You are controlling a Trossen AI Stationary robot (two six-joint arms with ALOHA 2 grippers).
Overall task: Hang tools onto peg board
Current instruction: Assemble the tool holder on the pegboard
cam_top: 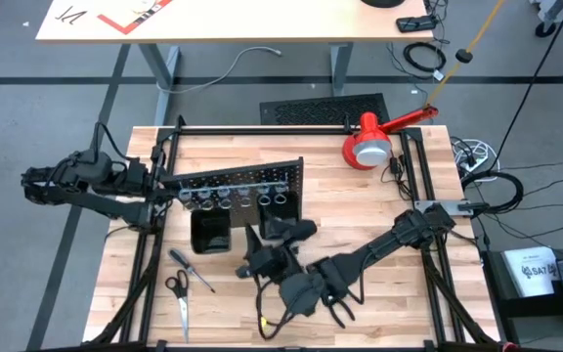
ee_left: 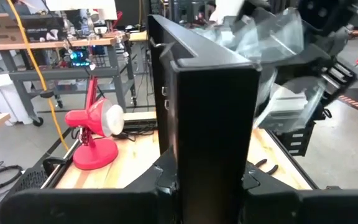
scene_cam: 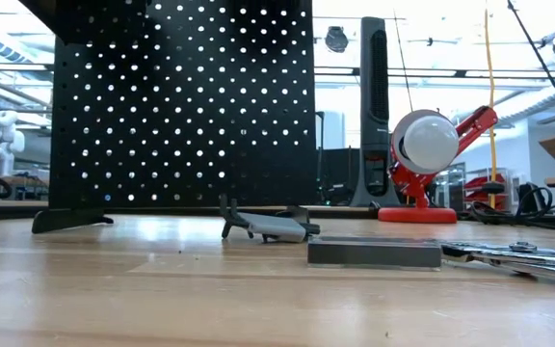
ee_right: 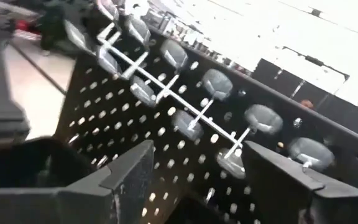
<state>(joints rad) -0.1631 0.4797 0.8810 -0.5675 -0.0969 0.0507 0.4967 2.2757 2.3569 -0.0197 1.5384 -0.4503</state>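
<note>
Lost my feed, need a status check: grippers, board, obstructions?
Left gripper clamped on black perforated peg board edge. Right gripper open, empty, facing silver rings. Black-handled scissors, thin screwdriver unhung.

The wooden table (cam_top: 379,215) carries the black peg board (cam_top: 238,186), which stands upright near its middle on flat feet. A red lamp (cam_top: 369,142) sits at the far right corner. On the near left part lie a screwdriver (cam_top: 192,270) and, just beside it toward the near edge, black-handled scissors (cam_top: 178,295). In the low view, pliers (scene_cam: 514,254) lie flat at the right.
</note>
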